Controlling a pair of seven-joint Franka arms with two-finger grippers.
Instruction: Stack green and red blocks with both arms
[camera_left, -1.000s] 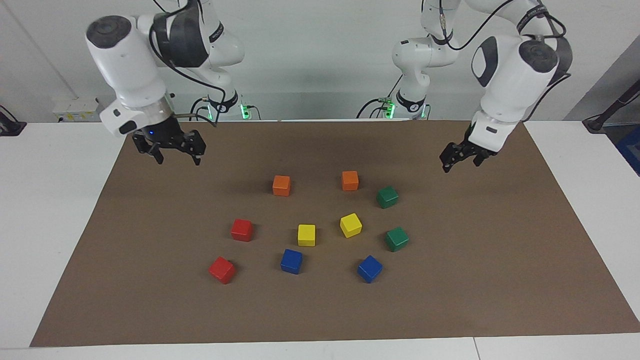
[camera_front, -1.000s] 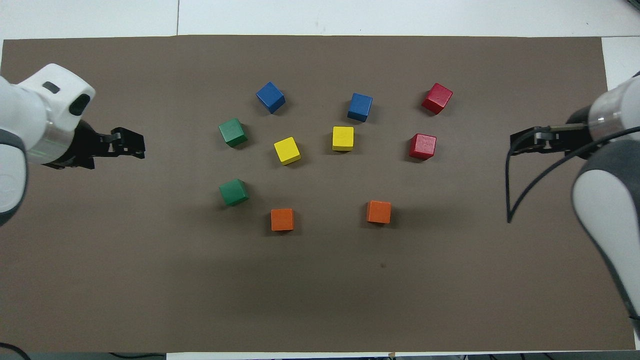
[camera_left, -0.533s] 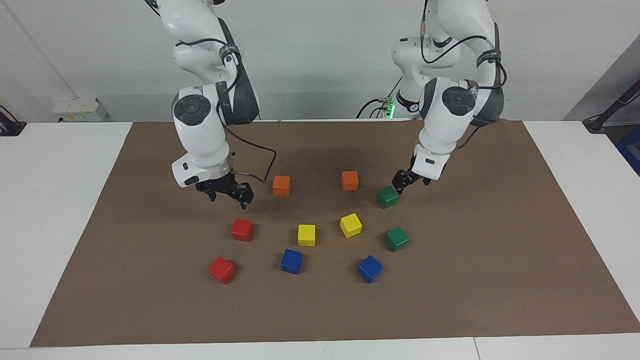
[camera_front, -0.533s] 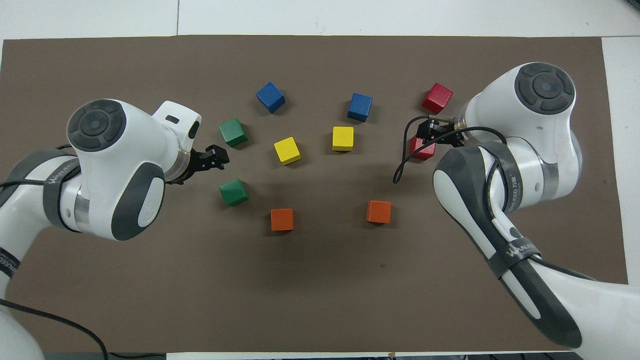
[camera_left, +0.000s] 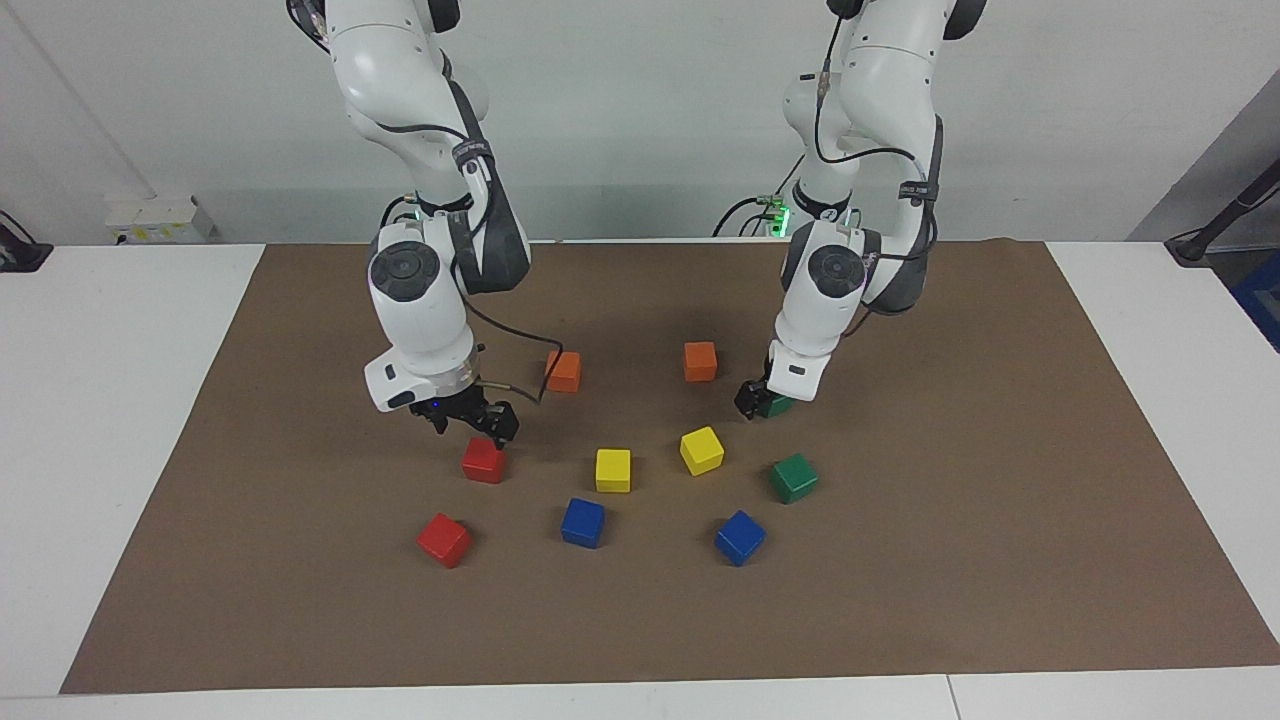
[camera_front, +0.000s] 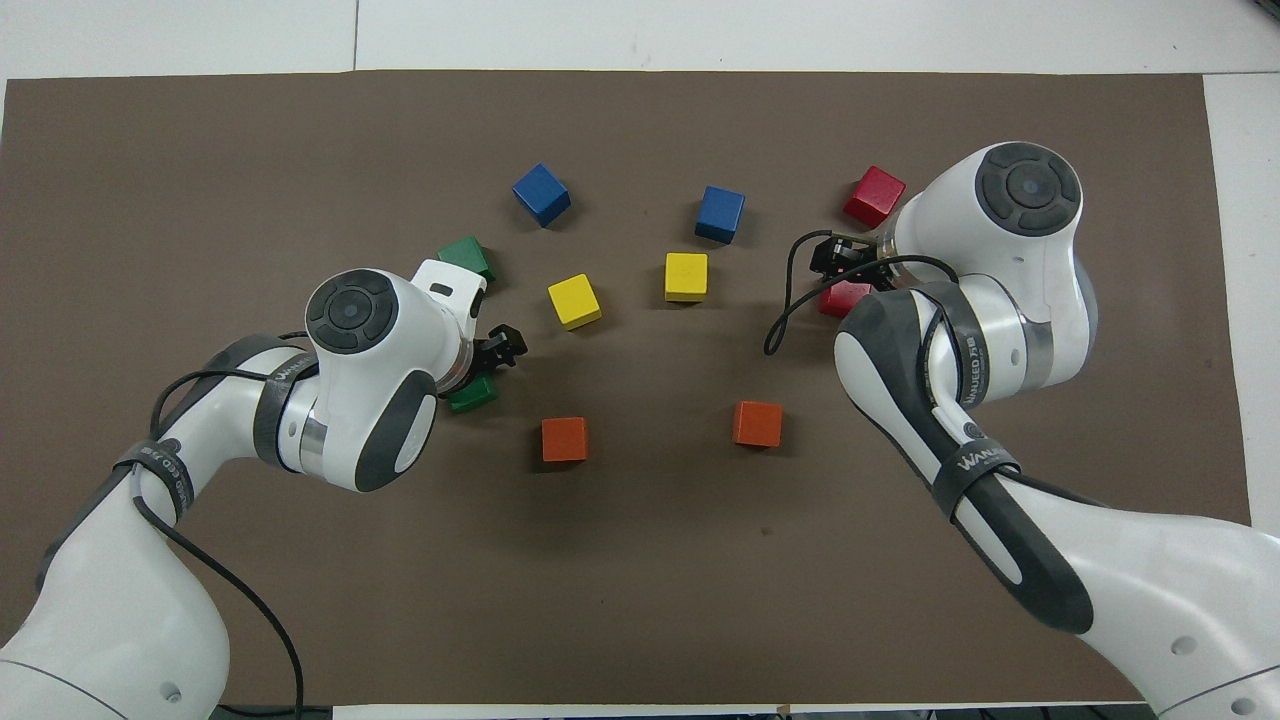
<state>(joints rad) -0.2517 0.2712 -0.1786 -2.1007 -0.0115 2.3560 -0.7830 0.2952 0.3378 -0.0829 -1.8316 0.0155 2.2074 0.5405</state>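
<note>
The left gripper is down at its first target and the right one hangs above its own, so what matters now is how each cube sits relative to the fingers.

The right gripper, fingers spread and holding nothing, sits directly over the nearer-to-the-robots glossy bright red cube, its tips still well above the cube's top face. That cube lies square to the desk's edges. The second glossy bright red cube lies farther from the robots, closer to the desk's edge at the right arm's end, and is turned at an angle.

The left gripper, also spread and empty, is down at the nearer glossy dark green cube, which shows only partly past the fingers; I cannot tell whether they touch it yet. The second glossy dark green cube lies farther from the robots, slightly rotated.

Each arm is plainly the closer one for its own colour, so no crossing is needed. A short straight drop should bring the right gripper's fingers around its cube. The orange, yellow and blue cubes stand well apart from both grippers on the brown mat.
</note>
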